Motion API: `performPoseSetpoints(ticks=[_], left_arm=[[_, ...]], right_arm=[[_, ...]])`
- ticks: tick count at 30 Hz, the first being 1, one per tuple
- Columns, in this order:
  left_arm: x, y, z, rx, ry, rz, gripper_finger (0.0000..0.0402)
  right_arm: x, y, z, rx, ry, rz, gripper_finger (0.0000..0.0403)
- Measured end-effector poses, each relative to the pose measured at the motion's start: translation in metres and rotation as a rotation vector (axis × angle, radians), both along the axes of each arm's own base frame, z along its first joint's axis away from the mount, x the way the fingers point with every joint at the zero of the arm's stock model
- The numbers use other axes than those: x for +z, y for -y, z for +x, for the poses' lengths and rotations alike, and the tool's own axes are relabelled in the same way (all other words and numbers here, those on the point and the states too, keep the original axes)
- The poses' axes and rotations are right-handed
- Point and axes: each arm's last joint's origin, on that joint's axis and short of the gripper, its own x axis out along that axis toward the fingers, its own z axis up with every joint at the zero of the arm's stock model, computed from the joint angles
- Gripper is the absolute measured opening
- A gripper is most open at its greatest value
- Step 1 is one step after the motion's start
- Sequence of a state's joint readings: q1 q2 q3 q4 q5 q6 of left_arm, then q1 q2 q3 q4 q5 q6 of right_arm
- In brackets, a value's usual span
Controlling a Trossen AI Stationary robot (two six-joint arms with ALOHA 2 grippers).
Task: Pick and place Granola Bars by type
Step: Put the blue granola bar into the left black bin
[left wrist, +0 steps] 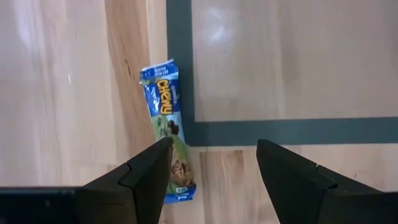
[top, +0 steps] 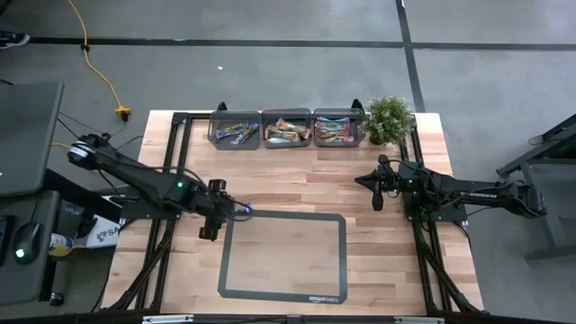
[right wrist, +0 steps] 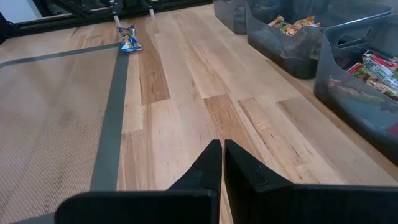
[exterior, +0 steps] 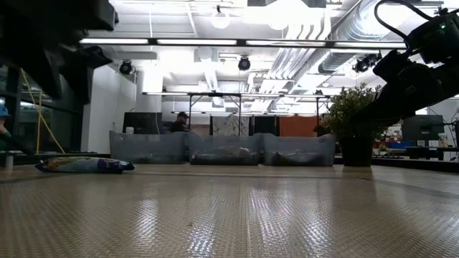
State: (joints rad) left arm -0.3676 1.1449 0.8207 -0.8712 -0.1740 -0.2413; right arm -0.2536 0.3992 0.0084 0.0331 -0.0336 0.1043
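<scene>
Here my left pincer [left wrist: 211, 177] hangs open beside the blue bar [left wrist: 169, 127]. Off-centre, closing could nudge it aside. My right pincer [right wrist: 222, 163] waits closed.

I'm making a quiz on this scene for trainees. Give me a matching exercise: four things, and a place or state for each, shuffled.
1. blue bar
2. left gripper
3. right gripper
4. potted plant

A. fingers closed together
B. at the table's back edge, beside the bins
C. lying over the mat's corner edge
D. open, above a wrapper

Pairs: 1-C, 2-D, 3-A, 4-B
</scene>
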Motion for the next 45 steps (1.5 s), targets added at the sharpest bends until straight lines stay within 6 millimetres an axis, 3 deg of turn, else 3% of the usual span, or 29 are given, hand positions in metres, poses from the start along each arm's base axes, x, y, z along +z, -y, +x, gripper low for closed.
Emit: performPoseSetpoints(ticks=[14,25,31,36,45], left_arm=[[-0.039,0.007,0.027,0.076,-0.121,0.111,0.0232],[-0.042,-0.029,0.041,0.158,-0.141,0.042,0.0232],[-0.067,-0.042,0.034,0.145,-0.172,-0.094,0.0232],[-0.088,-0.044,0.022,0.152,-0.192,-0.086,0.0232],[-0.093,-0.044,0.02,0.157,-0.171,-0.079,0.0232]], right_arm=[[0.0,0.0,0.0,0.0,0.0,0.0,0.0],[0.0,0.0,0.0,0.0,0.0,0.0,0.0],[0.0,0.0,0.0,0.0,0.0,0.0,0.0],[0.0,0.0,0.0,0.0,0.0,0.0,0.0],[0.0,0.0,0.0,0.0,0.0,0.0,0.0]])
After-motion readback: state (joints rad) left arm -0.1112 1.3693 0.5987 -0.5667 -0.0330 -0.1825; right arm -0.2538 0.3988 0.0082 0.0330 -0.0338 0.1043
